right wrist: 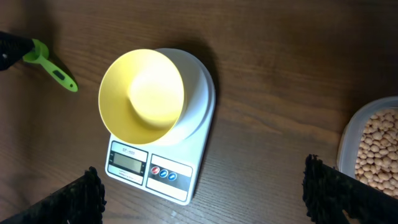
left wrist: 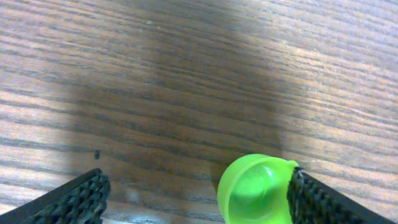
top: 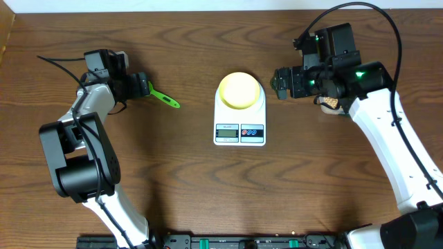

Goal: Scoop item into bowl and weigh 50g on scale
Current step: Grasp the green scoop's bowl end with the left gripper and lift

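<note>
- Overhead: the bowl stands on the scale; the left gripper is at the scoop end of the green spoon.
- Left wrist: its fingers are apart; one touches the scoop.
- Right wrist: the right gripper is spread wide; the beans lie in the clear tub.

The bowl is pale yellow, the scale white with red and blue buttons, the spoon bright green, the beans tan, the table dark brown wood-grain.

No readable text; small print on scale face too blurred.
</note>
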Motion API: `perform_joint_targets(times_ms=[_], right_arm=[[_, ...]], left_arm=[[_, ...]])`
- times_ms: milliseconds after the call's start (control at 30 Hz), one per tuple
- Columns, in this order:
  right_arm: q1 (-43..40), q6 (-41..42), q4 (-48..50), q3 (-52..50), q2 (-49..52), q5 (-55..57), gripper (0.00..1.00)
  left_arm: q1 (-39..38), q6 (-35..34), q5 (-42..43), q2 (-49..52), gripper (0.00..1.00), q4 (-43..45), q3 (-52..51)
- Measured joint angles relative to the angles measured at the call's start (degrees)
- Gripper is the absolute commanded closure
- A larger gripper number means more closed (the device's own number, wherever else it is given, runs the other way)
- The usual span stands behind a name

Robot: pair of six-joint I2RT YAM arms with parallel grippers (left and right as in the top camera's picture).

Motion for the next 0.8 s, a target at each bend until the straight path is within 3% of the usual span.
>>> perform_joint_targets(times_ms=[400, 633, 800], right_arm=[[0.0, 0.0, -0.5, 0.0, -1.5, 0.0, 0.01], [0.0, 0.0, -1.0, 0.0, -1.6, 0.0, 0.01], [0.0, 0.1, -1.5, 0.0, -1.6, 0.0, 0.01]], left_arm=[[0.0, 0.2, 0.2, 2.1, 0.21, 0.3, 0.0], [0.0, 0.7, 0.1, 2.4, 0.48, 0.7, 0.2], [0.0, 0.8, 0.1, 2.6, 0.89, 0.9, 0.2]])
